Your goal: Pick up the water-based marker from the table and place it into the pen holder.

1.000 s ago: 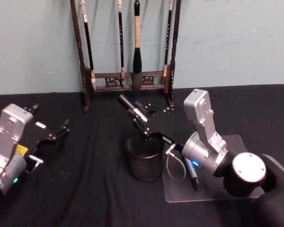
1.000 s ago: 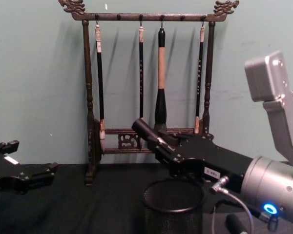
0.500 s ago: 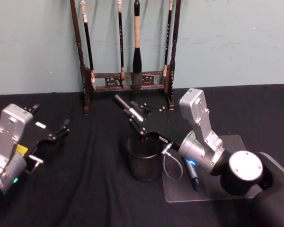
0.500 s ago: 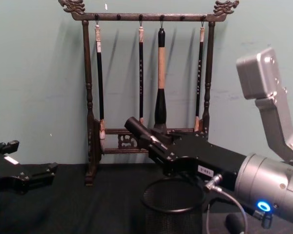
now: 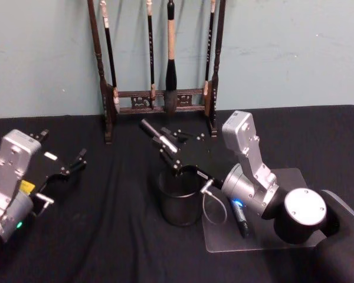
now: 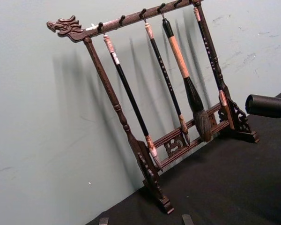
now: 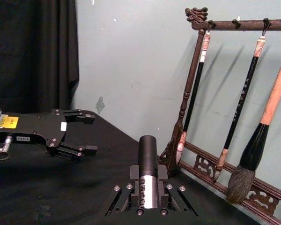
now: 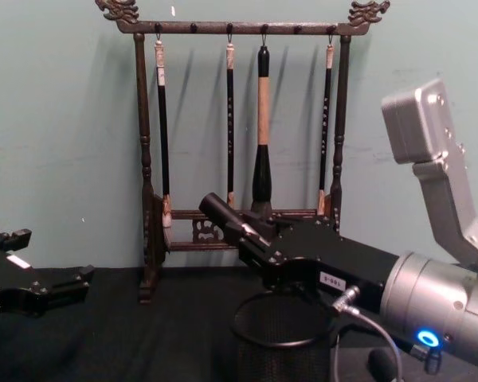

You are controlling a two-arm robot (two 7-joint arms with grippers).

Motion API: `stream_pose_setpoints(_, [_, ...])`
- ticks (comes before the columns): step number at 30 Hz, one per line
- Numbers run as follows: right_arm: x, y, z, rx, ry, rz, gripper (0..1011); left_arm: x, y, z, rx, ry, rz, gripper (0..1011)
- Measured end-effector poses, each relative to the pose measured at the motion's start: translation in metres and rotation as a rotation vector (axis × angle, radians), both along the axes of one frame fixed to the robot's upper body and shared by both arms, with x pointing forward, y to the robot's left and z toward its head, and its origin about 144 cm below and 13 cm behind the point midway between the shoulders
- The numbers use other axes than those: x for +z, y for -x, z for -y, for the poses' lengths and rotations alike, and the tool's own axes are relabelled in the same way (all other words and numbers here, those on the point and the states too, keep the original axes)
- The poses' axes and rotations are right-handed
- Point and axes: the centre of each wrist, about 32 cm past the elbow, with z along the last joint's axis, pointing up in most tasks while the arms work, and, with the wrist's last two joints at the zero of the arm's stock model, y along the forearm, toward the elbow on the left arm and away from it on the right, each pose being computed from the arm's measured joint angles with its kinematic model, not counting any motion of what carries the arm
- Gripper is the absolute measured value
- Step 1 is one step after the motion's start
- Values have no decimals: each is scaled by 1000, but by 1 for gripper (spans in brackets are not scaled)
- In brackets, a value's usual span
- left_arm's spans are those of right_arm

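My right gripper (image 5: 169, 152) is shut on the water-based marker (image 5: 156, 136), a silver barrel with a black cap. It holds the marker tilted, cap end up and to the far left, just above the rim of the black mesh pen holder (image 5: 180, 203). The chest view shows the marker (image 8: 223, 216) sticking out of the right gripper (image 8: 259, 245) over the pen holder (image 8: 280, 344). From the right wrist, the marker (image 7: 148, 173) lies between the fingers. My left gripper (image 5: 76, 162) rests open at the table's (image 5: 106, 236) left side.
A tall dark wooden brush rack (image 5: 159, 97) with hanging brushes stands at the back wall behind the holder. A clear tray (image 5: 295, 177) lies right of the holder with another dark pen (image 5: 239, 217) on it. The right arm's elbow (image 5: 304, 215) sits over the tray.
My right gripper has carried the marker a little to the left, over the holder's mouth. The left arm has stayed still.
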Motion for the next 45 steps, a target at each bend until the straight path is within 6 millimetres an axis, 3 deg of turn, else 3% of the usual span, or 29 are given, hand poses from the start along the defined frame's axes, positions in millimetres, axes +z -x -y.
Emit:
stream_pose_setpoints(6, [0, 0, 0, -1, -1, 0, 282, 0, 0, 0, 0, 0, 0, 1009])
stream_pose_setpoints(15, [0, 0, 0, -3, -2, -1, 602, 0, 0, 0, 0, 0, 0, 1009])
stream_pose_setpoints(30, [0, 0, 0, -4, -3, -1, 1002, 0, 0, 0, 0, 0, 0, 1009])
stream_pose_setpoints(45, [2, 9, 12, -20, -10, 1, 1000, 0, 0, 0, 0, 0, 0, 1009])
